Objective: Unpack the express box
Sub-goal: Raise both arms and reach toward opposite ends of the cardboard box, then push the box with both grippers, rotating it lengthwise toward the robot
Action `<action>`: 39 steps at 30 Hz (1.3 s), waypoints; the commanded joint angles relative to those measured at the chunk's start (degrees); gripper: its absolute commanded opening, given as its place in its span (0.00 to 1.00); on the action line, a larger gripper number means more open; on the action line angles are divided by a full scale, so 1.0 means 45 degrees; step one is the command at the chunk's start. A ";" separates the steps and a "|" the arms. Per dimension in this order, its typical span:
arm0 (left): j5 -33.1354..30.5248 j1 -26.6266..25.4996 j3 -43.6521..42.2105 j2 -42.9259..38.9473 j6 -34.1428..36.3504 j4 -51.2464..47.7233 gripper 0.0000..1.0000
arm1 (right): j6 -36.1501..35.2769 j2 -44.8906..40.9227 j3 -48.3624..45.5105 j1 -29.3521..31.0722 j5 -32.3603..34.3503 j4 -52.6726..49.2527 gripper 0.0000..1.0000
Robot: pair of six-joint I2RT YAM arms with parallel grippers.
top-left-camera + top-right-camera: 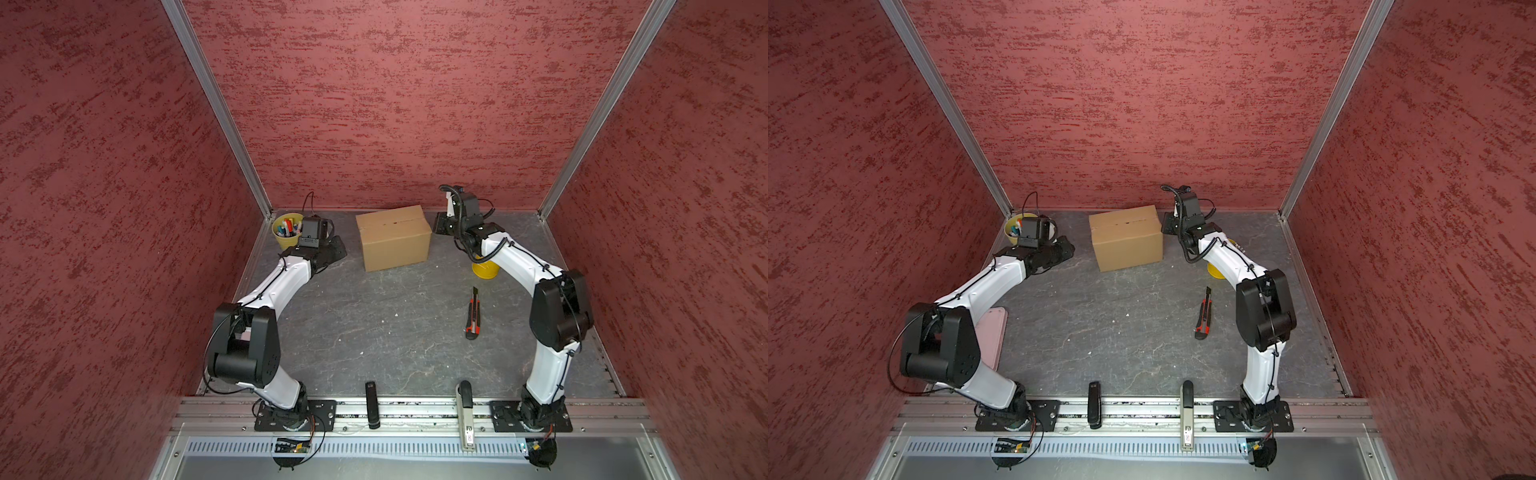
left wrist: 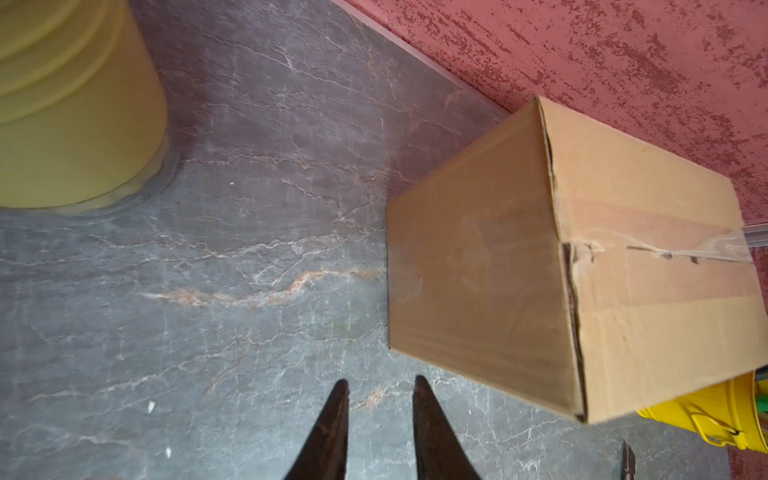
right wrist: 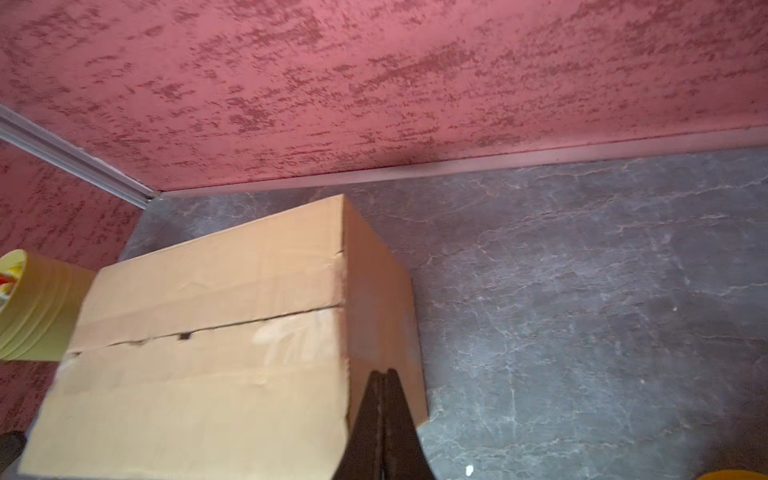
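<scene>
The express box (image 1: 392,237) (image 1: 1127,237) stands at the back middle of the table, a brown carton with its top flaps down along a ragged centre seam. Clear tape (image 2: 706,253) lies over part of that seam. My left gripper (image 1: 338,251) (image 2: 381,384) is held above the table a short way left of the box (image 2: 478,270), its fingers a narrow gap apart with nothing between them. My right gripper (image 1: 438,224) (image 3: 382,374) is shut and empty, close to the right end of the box (image 3: 232,332); whether it touches I cannot tell.
A yellow cup of pens (image 1: 286,230) stands in the back left corner, behind my left wrist. A second yellow cup (image 1: 484,268) sits under my right forearm. A red and black utility knife (image 1: 473,313) lies on the right. A pink flat item (image 1: 994,332) lies under my left arm.
</scene>
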 commanded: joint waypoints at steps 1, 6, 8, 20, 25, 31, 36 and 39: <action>0.0223 -0.0027 0.0552 0.0688 0.0025 0.0515 0.26 | 0.0136 0.0724 0.0822 -0.0422 -0.0849 0.0118 0.01; 0.0287 -0.0027 0.1257 0.1919 -0.0126 0.0908 0.24 | 0.0019 0.1813 0.1659 -0.0812 -0.1374 0.0044 0.00; 0.0320 -0.0033 0.1427 0.2320 -0.0196 0.1127 0.24 | -0.0079 0.2190 0.1936 -0.0875 -0.1555 0.0049 0.00; 0.0007 -0.0332 0.2711 0.4193 -0.0355 0.1434 0.23 | 0.0025 0.3664 0.2524 -0.0956 -0.3604 0.1156 0.00; -0.0255 -0.0562 0.2848 0.4302 -0.0503 0.1357 0.23 | 0.0340 0.3308 0.1763 -0.0849 -0.3967 0.1692 0.00; -0.0367 -0.0951 0.2588 0.4042 -0.0630 0.1259 0.23 | 0.0553 0.2409 0.0360 -0.0499 -0.4032 0.2312 0.00; -0.0416 -0.1305 0.1997 0.3561 -0.0766 0.1317 0.23 | 0.0824 0.1338 -0.1102 -0.0096 -0.3813 0.2845 0.00; -0.0438 -0.1463 0.1501 0.3154 -0.0851 0.1317 0.23 | 0.0985 0.0636 -0.1963 0.0236 -0.3666 0.3091 0.00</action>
